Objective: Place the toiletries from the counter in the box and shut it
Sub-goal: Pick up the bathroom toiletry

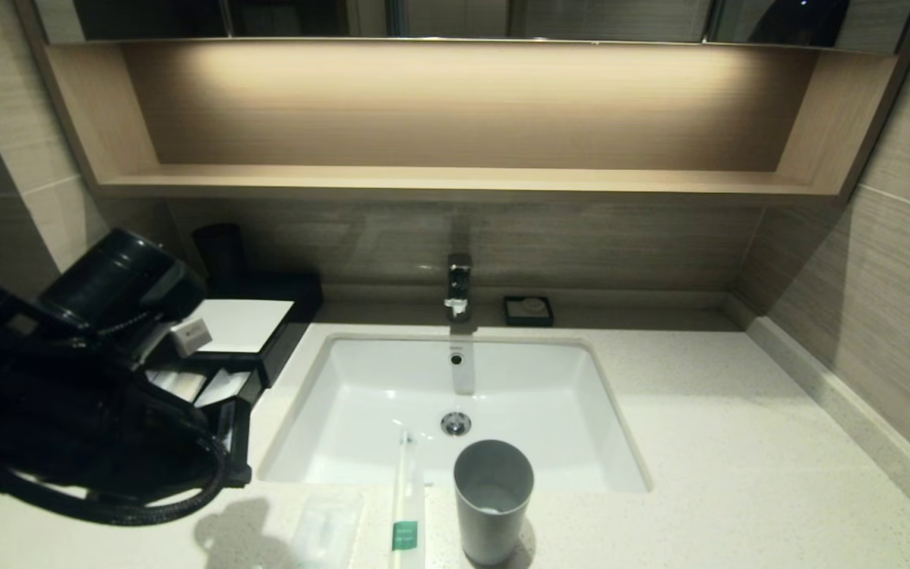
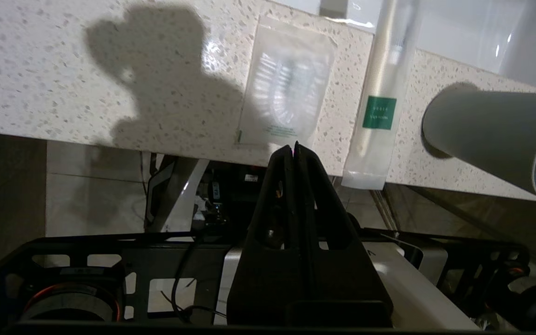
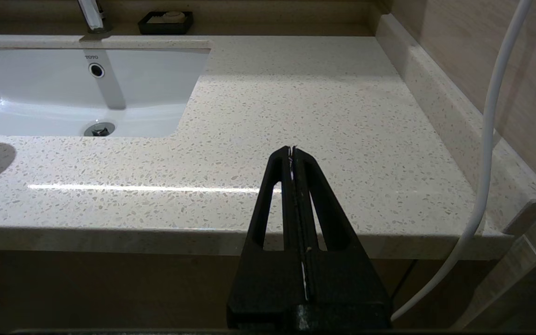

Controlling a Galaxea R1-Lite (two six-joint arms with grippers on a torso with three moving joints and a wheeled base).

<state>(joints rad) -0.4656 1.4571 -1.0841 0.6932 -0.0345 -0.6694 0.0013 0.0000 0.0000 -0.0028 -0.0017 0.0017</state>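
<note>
The left gripper (image 2: pixel 294 146) hangs off the front edge of the table (image 1: pixel 739 442), on the left side, with its jaws pressed together and nothing in them. Its tip sits just in front of the packet (image 2: pixel 286 86), which lies flat on the table near the front edge. Just beside the packet lies a stick (image 2: pixel 379 97) with a green band, and its far end pokes out over the sink (image 1: pixel 392 395). Only one stick shows on the table. A grey cup (image 1: pixel 493 498) stands upright next to the stick, at the front of the sink. The box (image 1: pixel 253 332) sits at the left of the sink with its drawer pulled out, partly hidden by the left arm. The right gripper (image 3: pixel 292 150) waits low at the front of the table on the right, jaws pressed together and empty.
</note>
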